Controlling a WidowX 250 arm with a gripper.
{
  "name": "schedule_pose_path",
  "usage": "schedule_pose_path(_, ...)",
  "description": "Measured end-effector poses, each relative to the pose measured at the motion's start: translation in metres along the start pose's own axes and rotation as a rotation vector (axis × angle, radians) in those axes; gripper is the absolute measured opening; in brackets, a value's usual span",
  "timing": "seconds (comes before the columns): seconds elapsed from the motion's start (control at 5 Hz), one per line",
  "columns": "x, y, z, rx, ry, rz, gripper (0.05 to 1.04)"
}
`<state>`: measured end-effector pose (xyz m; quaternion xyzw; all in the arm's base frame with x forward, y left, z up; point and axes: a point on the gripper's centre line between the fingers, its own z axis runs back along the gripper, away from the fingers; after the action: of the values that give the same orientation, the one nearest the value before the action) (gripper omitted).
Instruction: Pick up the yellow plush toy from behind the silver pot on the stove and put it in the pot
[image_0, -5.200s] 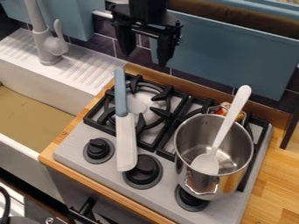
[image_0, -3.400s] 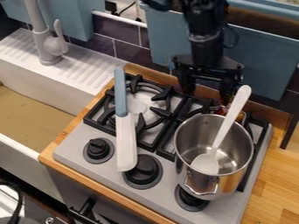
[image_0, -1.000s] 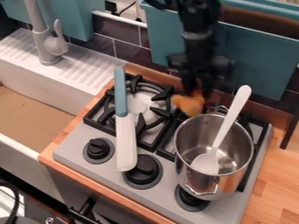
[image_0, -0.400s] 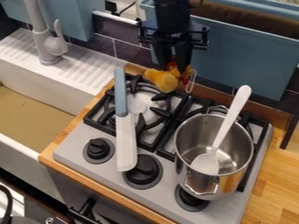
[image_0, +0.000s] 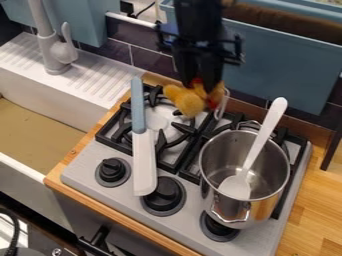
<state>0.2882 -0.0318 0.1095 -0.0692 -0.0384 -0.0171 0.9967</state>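
Camera view: clenching yellow plush toy between fingers of gripper, with burner grate below them. Seems light and squeezable, best pinched at thick middle.

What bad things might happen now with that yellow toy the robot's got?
The black hand holds the yellow toy up over the back of the stove, so it might drop if the grip slips. The toy hangs close to the blue handle of the spatula, and might knock it. Swinging toward the pot, it might bump the white spoon sticking out.
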Motion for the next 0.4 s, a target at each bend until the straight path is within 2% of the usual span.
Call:
schedule_pose_path(0.2, -0.013, -0.017, -0.002, -0.003, -0.016, -0.049, 0.32)
schedule_pose_path(0.4, -0.025, -0.032, -0.01, -0.009, 0.003, -0.095, 0.32)
